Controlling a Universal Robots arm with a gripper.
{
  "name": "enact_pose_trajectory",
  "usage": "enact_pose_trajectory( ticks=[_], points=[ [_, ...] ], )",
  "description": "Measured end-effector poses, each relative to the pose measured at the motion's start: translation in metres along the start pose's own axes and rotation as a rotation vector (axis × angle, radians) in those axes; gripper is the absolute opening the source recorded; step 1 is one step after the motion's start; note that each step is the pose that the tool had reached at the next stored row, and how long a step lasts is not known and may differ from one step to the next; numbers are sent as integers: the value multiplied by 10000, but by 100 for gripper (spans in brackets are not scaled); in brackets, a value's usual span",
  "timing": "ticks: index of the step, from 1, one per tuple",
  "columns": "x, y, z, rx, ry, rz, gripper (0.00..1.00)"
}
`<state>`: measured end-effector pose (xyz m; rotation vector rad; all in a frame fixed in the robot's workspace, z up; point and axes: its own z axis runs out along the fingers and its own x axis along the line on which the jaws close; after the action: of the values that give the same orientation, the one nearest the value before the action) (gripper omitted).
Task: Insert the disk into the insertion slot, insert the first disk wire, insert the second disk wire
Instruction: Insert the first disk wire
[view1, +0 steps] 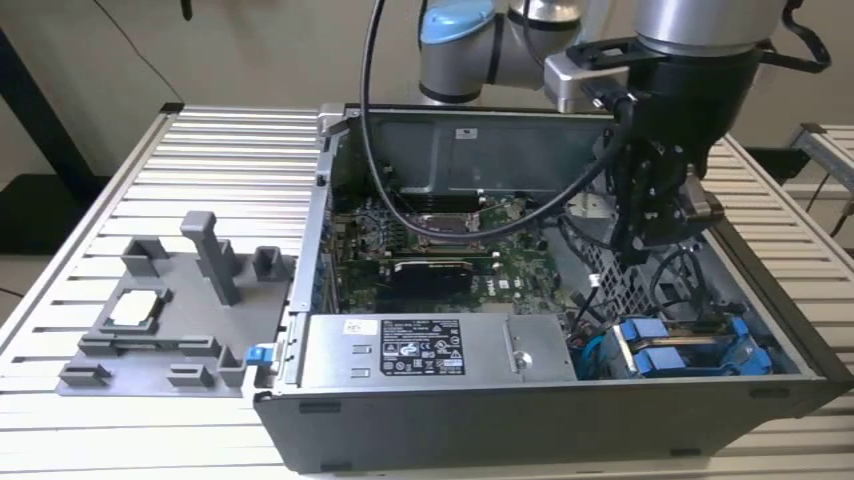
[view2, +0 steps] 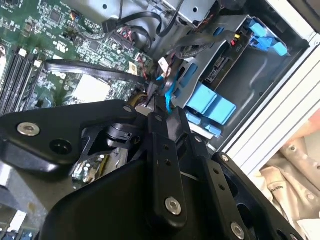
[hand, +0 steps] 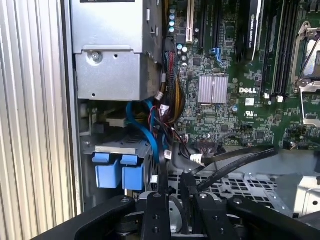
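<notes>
The disk's blue frame (view1: 667, 358) sits inside the insertion slot (view1: 747, 345) at the case's front corner on the exterior view's right. Its blue tabs (hand: 116, 170) show in both wrist views (view2: 210, 102); the silver body is mostly hidden. My gripper (view1: 651, 240) hangs inside the case over the perforated cage, behind the slot. Its fingers (view2: 162, 145) stand close together, part open near the end of a flat black disk wire (hand: 235, 159) that trails back over the motherboard (view2: 90, 70). A blue wire (hand: 145, 127) curls beside the fingertips.
The grey power-supply box (view1: 414, 348) lies along the case's front. The green motherboard (view1: 441, 250) fills the middle. A bundle of loose cables (hand: 170, 100) hangs between box and slot. A grey fixture tray (view1: 174, 310) stands on the slatted table on the exterior view's left.
</notes>
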<state>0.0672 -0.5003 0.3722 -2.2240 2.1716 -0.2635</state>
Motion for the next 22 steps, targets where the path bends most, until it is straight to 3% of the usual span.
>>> enact_pose_trajectory(
  ticks=[7, 11, 16, 22],
  points=[
    [-101, 88, 31, 545, 32, 9, 27],
    [-171, 103, 52, 767, 69, -63, 27],
    [-188, 106, 70, 823, 338, -401, 27],
    [-201, 112, 87, 900, 404, -756, 27]
  ],
)
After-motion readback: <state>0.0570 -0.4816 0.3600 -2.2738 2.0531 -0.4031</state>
